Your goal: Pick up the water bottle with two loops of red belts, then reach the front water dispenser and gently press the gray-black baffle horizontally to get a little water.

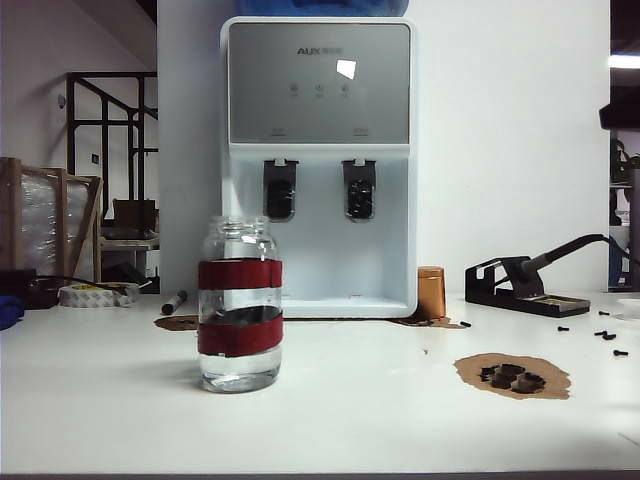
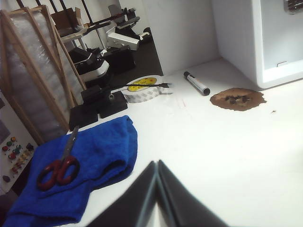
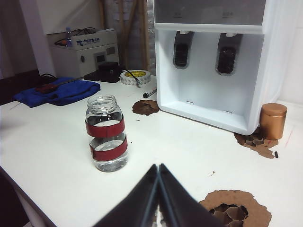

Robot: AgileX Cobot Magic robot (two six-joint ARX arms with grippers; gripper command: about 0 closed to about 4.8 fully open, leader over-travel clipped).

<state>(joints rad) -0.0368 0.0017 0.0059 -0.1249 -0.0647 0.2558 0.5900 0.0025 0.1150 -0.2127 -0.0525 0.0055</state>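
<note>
Water bottle (image 1: 239, 305) stands upright on the white table (image 1: 380, 410), lower left of centre in the exterior view, well clear of everything else. Clear glass, wide open mouth, two red tape bands (image 1: 239, 274) round the body; a shallow layer of water seems to sit in the base. No lid.

Water dispenser (image 1: 318, 160) behind it, upper centre of frame, white with grey AUX panel. Gray-black baffle (image 1: 359, 190) is the right-hand lever in the recess; its twin (image 1: 280, 189) hangs left of it. Copper-coloured cylinder (image 1: 431, 292) sits just beside the dispenser's right foot.

Neither arm shows in the exterior view. Left gripper (image 2: 156, 182): bottom centre of its wrist view, fingers pressed together, nothing between them, over bare table near a blue cloth (image 2: 90, 161) with red-handled scissors (image 2: 59, 166). Right gripper (image 3: 158, 187): bottom centre of its wrist view, fingers likewise clenched and empty, with the bottle ahead at mid-left and apart from it.

Handling, my judgement:
- Glass: rigid, won't give under the fingers, breakable if knocked or dropped.
- Bare glass likely slick; tape bands should offer better friction.
- Nearly empty, so probably light, and easy to tip with a sideways nudge.
- Best hold: across the body on or between the bands, fingers level, bottle kept upright.
- Right gripper is the nearer candidate; it must spread wide first.
- Mouth must stay unobstructed for the spout.
</note>
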